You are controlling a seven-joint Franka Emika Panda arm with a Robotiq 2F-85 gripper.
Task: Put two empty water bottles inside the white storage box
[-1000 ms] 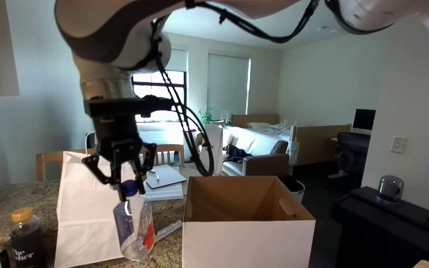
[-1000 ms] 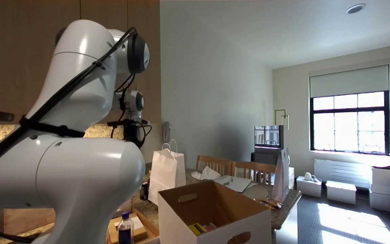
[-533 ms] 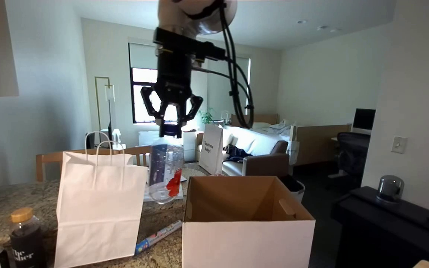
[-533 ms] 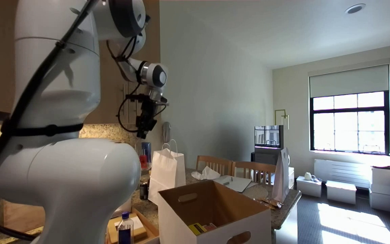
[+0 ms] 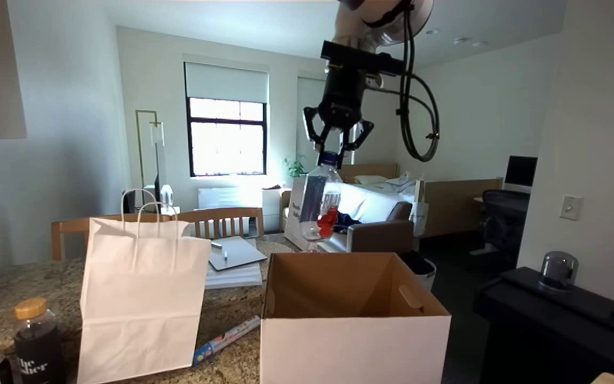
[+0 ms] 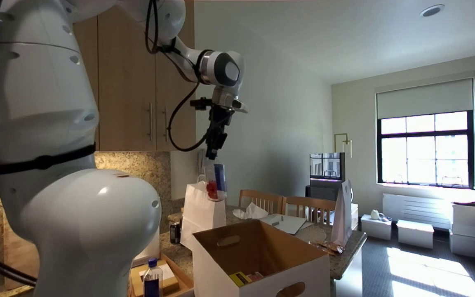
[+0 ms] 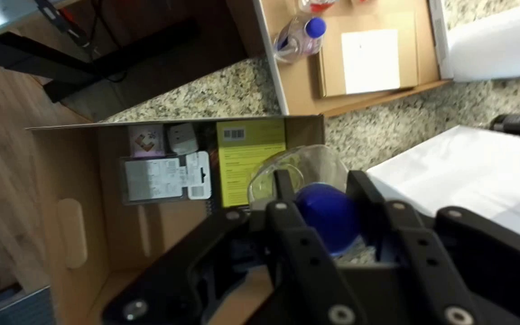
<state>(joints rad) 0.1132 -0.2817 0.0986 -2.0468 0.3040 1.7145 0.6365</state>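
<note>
In an exterior view, grasps the blue cap [image 5: 329, 158] of a clear water bottle [image 5: 316, 200] with the gripper [image 5: 330, 156], at upper centre of the frame. Leans the bottle slightly, with its base toward the left and, in the frame, just above the back rim of the white storage box [image 5: 355, 349], at lower right of centre. Has a white paper bag [image 5: 144, 304] at lower left, and a printed tube [image 5: 228, 338] on the speckled counter [image 5: 3, 288] between bag and box. In an exterior view, shows a second water bottle [image 6: 154, 281], blue-capped and upright, at the bottom, left of centre, cut off by the lower edge. Shows the robot arm [image 6: 93, 218] down the left side, the held bottle near centre, overlapping the paper bag in the frame, and a dark can [image 6: 175, 233] just left of that bag. Has the white storage box at bottom centre, with a yellow package [image 6: 239, 279] inside. In the wrist view, clenches the fingers [image 7: 283, 187] on the blue cap at lower right, and shows the bottle's clear base across part of the yellow package and the box's right wall. Has also a pale package [image 7: 154, 179] and a small pink item [image 7: 146, 141] in the box, at left. Shows the second water bottle at upper right of centre, in a cardboard tray [image 7: 303, 94], beside a flat brown carton [image 7: 408, 58] with a white sheet [image 7: 370, 61] on top.
</note>
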